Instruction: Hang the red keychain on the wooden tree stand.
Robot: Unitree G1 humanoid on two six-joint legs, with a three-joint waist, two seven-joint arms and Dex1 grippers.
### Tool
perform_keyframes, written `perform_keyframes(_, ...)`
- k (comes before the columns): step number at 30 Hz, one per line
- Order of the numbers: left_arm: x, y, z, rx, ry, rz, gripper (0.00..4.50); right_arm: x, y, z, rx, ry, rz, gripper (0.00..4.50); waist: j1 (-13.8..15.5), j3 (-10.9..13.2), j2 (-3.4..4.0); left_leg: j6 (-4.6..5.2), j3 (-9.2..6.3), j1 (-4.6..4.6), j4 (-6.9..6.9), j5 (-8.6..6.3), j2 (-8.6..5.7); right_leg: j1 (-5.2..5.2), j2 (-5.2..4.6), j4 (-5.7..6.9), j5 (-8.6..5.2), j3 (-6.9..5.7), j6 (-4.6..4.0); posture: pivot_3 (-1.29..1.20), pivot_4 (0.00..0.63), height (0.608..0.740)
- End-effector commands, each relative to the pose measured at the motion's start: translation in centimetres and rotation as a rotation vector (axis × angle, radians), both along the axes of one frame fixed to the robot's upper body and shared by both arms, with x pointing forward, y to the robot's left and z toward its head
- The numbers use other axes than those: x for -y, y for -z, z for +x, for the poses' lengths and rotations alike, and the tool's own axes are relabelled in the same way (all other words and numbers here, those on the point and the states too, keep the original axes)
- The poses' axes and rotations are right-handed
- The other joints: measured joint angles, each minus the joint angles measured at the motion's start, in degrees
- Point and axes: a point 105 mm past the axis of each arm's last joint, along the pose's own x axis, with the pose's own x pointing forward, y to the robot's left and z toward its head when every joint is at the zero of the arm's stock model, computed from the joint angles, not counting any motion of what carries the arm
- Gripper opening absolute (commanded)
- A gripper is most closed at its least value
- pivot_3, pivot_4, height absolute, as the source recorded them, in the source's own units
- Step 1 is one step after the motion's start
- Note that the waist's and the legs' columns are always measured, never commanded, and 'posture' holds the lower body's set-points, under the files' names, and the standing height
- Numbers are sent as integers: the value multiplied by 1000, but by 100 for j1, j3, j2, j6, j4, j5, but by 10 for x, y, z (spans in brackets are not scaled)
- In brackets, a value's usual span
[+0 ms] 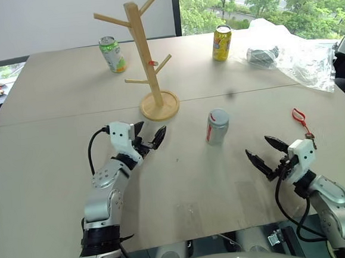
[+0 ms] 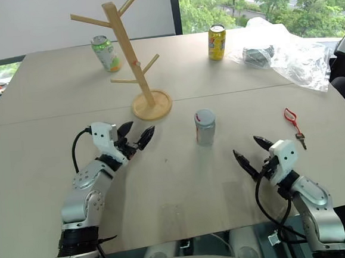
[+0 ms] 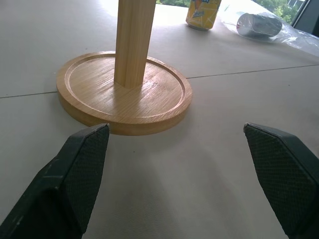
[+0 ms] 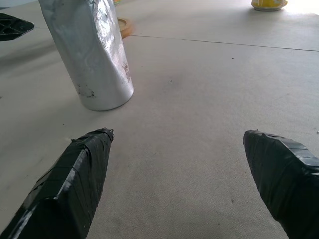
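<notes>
The red keychain (image 1: 300, 119) lies flat on the table at the right, a small dark key at its near end. Just in front of it, slightly to its left, my right gripper (image 1: 262, 150) hovers open and empty, pointing toward the table's middle. The wooden tree stand (image 1: 146, 59) rises at the centre-left, its round base (image 3: 124, 89) on the table. My left gripper (image 1: 149, 133) is open, empty, just short of that base, with its black fingers (image 3: 75, 174) spread wide.
A dented silver can (image 1: 217, 126) stands between the two grippers. A green can (image 1: 112, 53) and a yellow can (image 1: 222, 42) stand at the far side. Crumpled clear plastic (image 1: 292, 51) with a dark thing inside lies at the far right.
</notes>
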Motion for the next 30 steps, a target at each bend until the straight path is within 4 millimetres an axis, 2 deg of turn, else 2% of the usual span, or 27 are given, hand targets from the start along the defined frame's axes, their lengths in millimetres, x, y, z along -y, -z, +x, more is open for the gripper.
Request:
perform_keyframes(1, 3, -16, -4, 73, 15, 16, 4452, 1, -8, 0, 33, -10, -3, 4500, 0, 0, 0, 0, 0, 0, 0, 0, 0, 0, 0, 0, 0, 0, 0, 0, 150, 740)
perform_keyframes(30, 5, -17, -4, 83, 24, 18, 4452, 1, -8, 0, 32, -15, -3, 4500, 0, 0, 0, 0, 0, 0, 0, 0, 0, 0, 0, 0, 0, 0, 0, 0, 150, 740)
